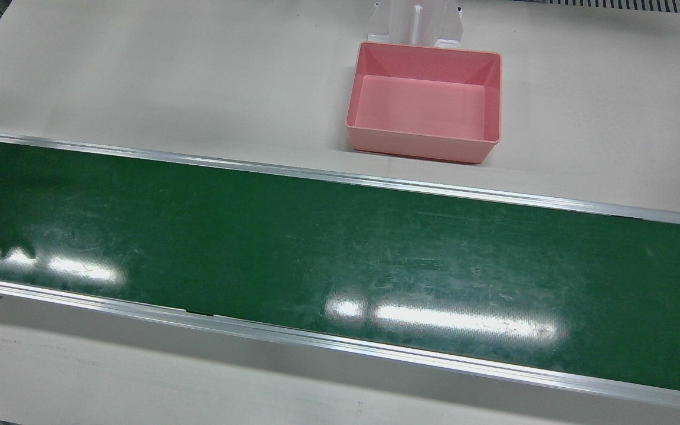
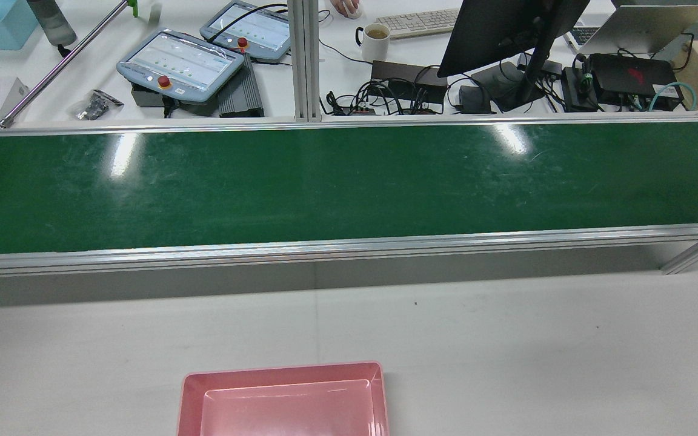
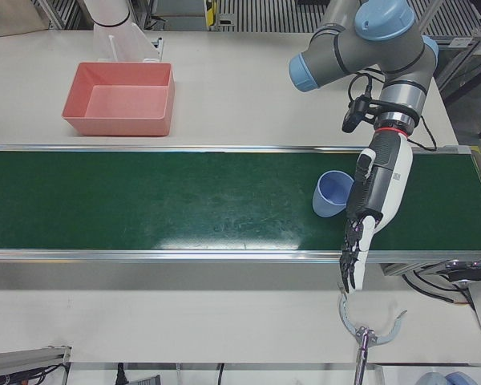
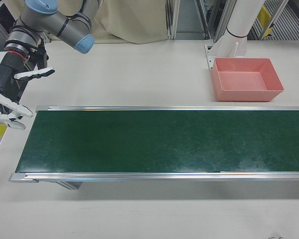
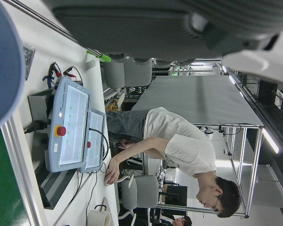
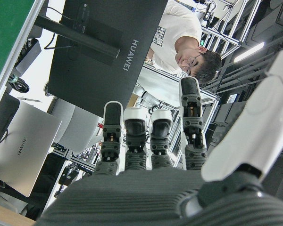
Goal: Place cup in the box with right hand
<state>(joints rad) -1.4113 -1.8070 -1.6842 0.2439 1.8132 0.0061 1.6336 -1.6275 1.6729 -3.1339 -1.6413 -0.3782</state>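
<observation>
On the belt (image 3: 144, 200), left end | cup (image 3: 332, 194) stood beside left hand (image 3: 371, 200), fingers straight, empty | right hand (image 4: 10, 89) spread, empty | cup likely light, rigid, slippery: grasp around wall

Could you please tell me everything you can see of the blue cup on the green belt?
The pale blue plastic-looking cup shows whole only in the left-front view. It is plain, without a handle, tapering toward its base. It sits on the green conveyor belt near the end before the left arm, upright, its mouth facing up, with the left hand close beside it. Whether they touch is unclear. It looks empty. The pink rectangular box stands far off on the white table.
</observation>
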